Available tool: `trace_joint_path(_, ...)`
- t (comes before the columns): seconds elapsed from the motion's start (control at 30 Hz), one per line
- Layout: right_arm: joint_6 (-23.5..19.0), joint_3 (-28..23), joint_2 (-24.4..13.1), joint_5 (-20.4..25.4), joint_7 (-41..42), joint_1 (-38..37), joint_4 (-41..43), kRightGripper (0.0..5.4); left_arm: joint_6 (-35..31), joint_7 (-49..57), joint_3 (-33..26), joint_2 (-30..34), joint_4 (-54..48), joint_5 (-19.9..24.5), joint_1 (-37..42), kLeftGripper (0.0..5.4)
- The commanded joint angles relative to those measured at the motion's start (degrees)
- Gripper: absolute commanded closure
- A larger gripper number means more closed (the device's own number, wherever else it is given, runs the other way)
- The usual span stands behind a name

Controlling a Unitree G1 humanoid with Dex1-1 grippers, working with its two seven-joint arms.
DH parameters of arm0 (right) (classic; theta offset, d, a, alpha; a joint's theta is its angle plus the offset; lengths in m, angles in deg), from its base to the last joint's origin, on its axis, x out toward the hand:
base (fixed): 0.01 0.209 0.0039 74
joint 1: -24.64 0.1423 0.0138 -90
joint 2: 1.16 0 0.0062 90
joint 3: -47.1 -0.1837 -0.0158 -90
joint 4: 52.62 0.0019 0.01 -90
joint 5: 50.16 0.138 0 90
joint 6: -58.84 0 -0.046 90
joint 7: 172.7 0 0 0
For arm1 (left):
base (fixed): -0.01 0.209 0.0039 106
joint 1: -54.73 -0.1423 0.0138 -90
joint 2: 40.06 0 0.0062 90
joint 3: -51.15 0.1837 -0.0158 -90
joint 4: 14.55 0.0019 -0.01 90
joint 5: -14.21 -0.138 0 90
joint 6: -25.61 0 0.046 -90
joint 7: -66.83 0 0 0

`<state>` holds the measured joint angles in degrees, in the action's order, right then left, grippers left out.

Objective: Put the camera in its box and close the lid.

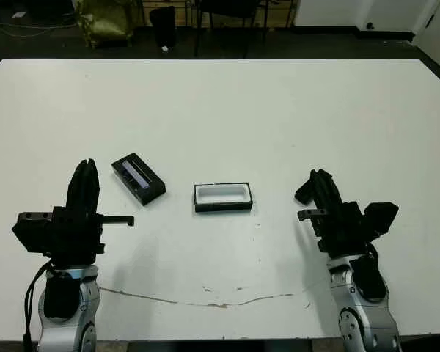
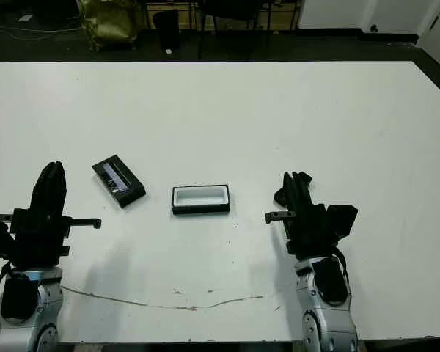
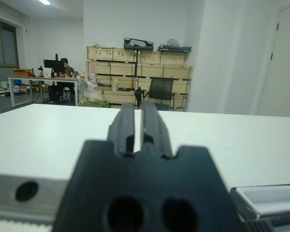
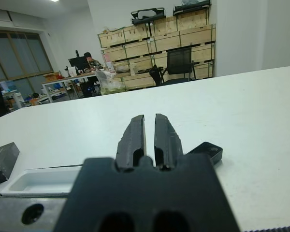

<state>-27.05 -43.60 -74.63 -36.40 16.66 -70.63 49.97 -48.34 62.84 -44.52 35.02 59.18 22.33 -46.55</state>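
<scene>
Head views: even overhead light, white table (image 1: pixel 227 110) bright, no harsh glare; soft shadows beside each arm. Far room beyond table edge dark. Wrist views: ceiling light (image 3: pixel 44 2) visible; gripper bodies close to lens blurred, background shelves (image 3: pixel 135 72) reasonably sharp. Slight edge vignetting.

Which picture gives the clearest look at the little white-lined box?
The left eye view: it looks down into the whole box, white lining showing; the right eye view matches. The left wrist view catches only one end; the right wrist view sees it low, partly behind the right gripper.
</scene>
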Motion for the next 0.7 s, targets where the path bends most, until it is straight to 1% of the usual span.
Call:
trace_joint_path(0.03, -0.22, 0.19, -0.31, -0.37, 0.29, -0.76, -0.69, 5.40, -0.99, -0.14, -0.15, 0.12, 0.73, 0.23, -0.92, 5.39)
trace_joint_path(0.3, -0.48, 0.39, -0.11, 0.10, 0.69, -1.25, -0.93, 5.40, -1.65, -0.23, -0.08, 0.37, 0.22, 0.28, -1.03, 5.39)
trace_joint_path(0.43, -1.98, 0.08, -1.43, -0.63, 0.39, -1.16, 1.22, 5.40, -1.33, -0.10, -0.21, 0.33, 0.29, -0.02, -1.04, 5.39)
trace_joint_path(0.47, -1.98, -0.32, -2.40, -0.96, 0.72, -0.60, 1.78, 5.40, -1.24, -0.21, -0.23, 0.30, 0.47, 0.16, -1.00, 5.39)
trace_joint_path(0.53, -1.17, -2.34, -5.34, 0.01, 2.90, 2.46, 1.90, 5.40, -1.47, -0.18, -0.19, 0.31, 0.37, 0.11, -1.10, 5.39)
trace_joint_path(0.6, -2.08, -4.61, -8.75, 0.83, 4.65, 6.34, 2.17, 5.40, -1.45, -0.26, -0.19, 0.36, 0.44, 0.17, -1.04, 5.39)
trace_joint_path(0.7, -4.84, -7.69, -16.24, 1.12, 8.20, 15.21, 0.01, 5.40, -1.01, -0.70, -0.35, 0.43, 0.75, 0.86, -0.84, 5.39)
